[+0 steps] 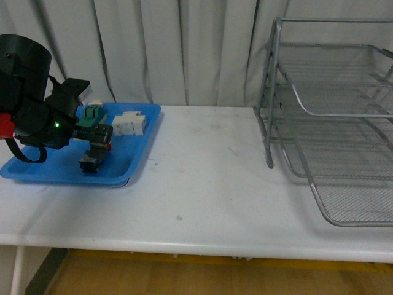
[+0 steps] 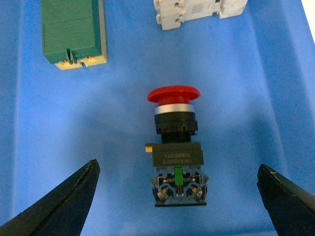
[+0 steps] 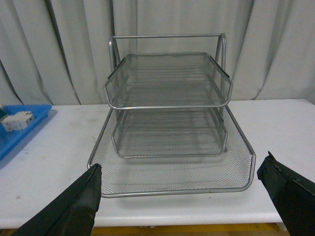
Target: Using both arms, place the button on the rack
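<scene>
Centrally, the button lies between spread left fingers.

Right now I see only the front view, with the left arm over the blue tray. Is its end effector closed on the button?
Observer: No. The left end effector is open, straddling the button without touching it.
Operator: How does the button lie?
Observer: On its side on the blue tray, red cap pointing away from the end effector.
Operator: And the right end effector?
Observer: The right end effector is open and empty, facing the rack.
</scene>
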You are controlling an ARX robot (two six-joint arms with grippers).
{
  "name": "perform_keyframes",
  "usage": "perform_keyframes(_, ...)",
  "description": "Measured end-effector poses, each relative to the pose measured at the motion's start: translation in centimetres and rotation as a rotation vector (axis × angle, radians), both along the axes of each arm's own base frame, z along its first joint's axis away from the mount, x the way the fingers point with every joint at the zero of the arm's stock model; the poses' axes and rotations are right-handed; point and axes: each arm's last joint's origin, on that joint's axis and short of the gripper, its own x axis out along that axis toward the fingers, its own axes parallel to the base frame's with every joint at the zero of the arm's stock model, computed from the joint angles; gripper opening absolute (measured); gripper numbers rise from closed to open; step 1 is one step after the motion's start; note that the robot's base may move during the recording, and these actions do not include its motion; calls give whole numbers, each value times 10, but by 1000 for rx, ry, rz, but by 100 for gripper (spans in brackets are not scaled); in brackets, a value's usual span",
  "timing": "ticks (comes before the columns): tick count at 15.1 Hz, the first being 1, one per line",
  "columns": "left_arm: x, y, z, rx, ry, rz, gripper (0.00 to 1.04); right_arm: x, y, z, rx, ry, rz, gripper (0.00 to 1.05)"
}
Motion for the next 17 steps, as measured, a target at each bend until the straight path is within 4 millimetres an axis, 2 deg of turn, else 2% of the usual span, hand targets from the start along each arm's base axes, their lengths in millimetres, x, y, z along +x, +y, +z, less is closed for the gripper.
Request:
perform_keyframes(2,4,3,-2,3,-9,2,98,0,0,0,0,0,0,98)
perform_keyframes(6,8,12,-29,-10,39,23,98,0,0,0,0,0,0,98)
perform_keyframes(11,14,14,-42,-49,55,34,98,0,0,0,0,0,0,98)
perform_keyframes(12,15,13,-44,-55,58,29,92,0,0,0,0,0,0,98)
perform_keyframes(17,18,8,-44,-76,61,18,39,0,0,0,0,0,0,98)
